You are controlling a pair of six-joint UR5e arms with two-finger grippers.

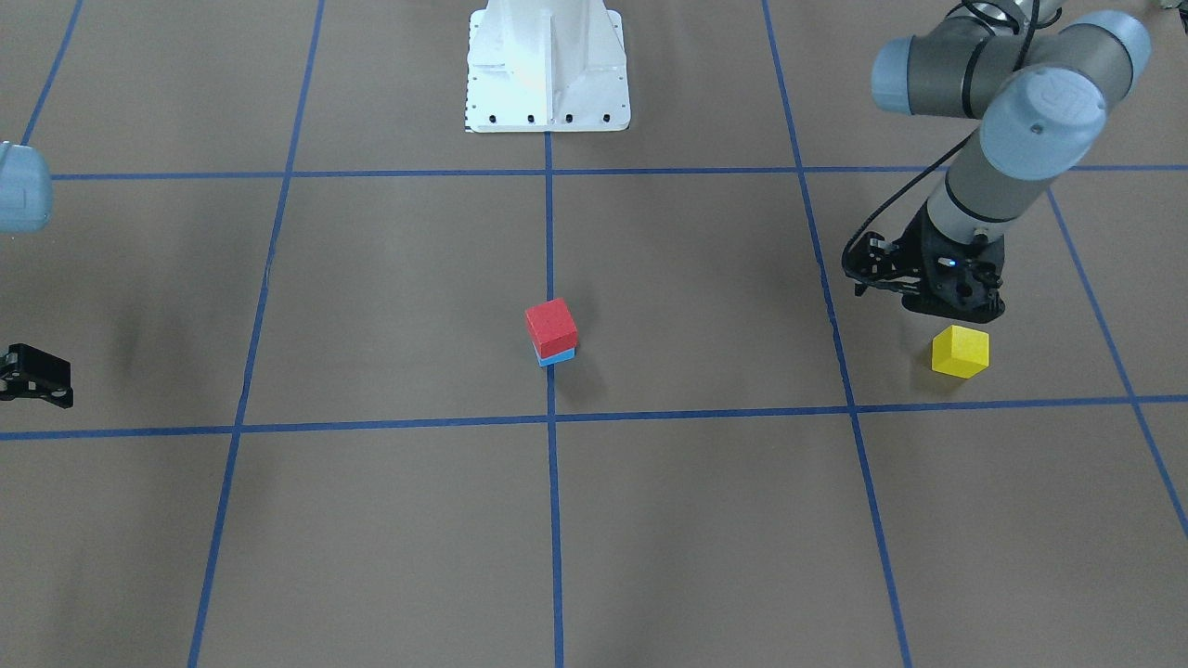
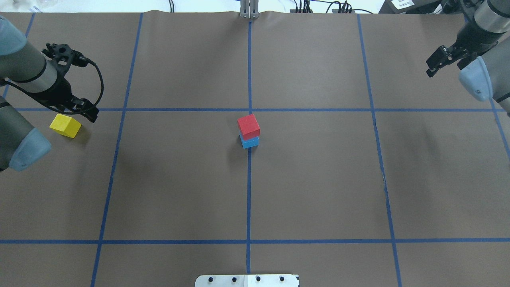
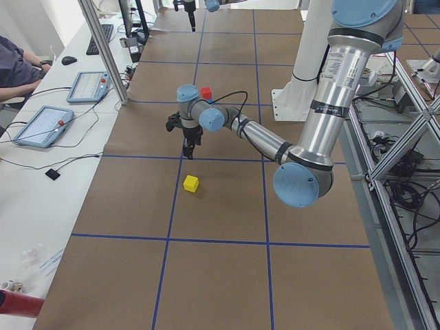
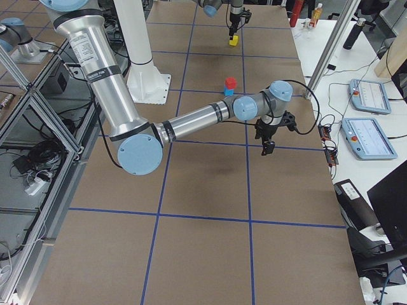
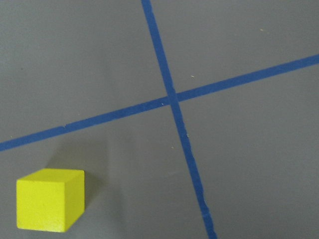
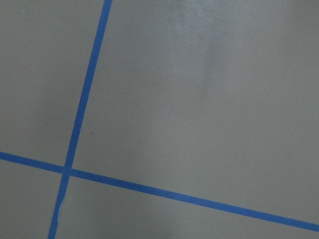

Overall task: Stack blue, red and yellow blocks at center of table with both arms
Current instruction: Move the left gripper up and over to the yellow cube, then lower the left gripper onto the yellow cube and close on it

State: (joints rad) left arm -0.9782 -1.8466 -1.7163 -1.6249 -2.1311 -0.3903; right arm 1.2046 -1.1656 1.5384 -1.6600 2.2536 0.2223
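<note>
At the table's centre the red block sits on the blue block, a little askew; from the front the red block hides most of the blue block. The yellow block lies alone on the robot's left side. My left gripper hovers just beyond it, apart from the yellow block, and looks open and empty. The left wrist view shows the yellow block at its lower left. At the far right my right gripper hangs open and empty.
The white pedestal stands at the robot's edge of the table. In the exterior left view a person sits at a side bench with tablets. The right wrist view shows only brown surface and blue tape lines.
</note>
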